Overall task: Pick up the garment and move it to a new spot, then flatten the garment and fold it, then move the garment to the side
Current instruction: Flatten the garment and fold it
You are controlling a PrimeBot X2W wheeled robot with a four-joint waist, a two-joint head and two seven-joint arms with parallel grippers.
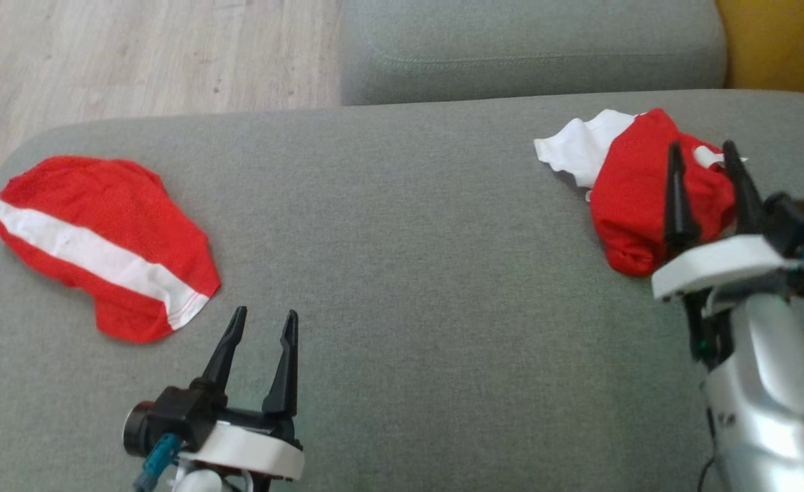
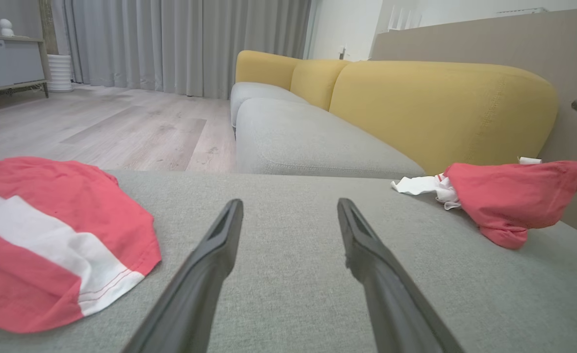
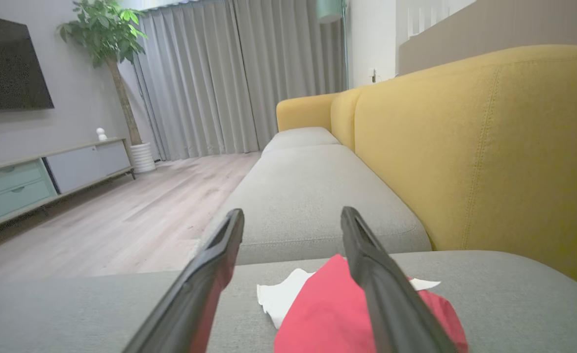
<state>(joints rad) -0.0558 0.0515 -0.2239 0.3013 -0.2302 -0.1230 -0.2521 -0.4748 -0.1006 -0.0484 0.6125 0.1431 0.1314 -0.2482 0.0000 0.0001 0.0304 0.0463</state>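
Where the wide grey fabric sofa seat (image 1: 402, 287) stretches ahead, the crumpled red-and-white cloth garment (image 1: 638, 198) is seen bunched at its far right, well apart from a flat red white-striped cloth (image 1: 101, 239) at the left. The garment is judged light and limp, best pinched at a raised fold. The right pincer (image 1: 703, 147) is seen spread over it, and the left pincer (image 1: 266, 313) spread over bare cushion.

Head camera above grey cushion (image 1: 402, 287), wrist cameras low along it, all sharing crumpled garment (image 1: 634, 191)
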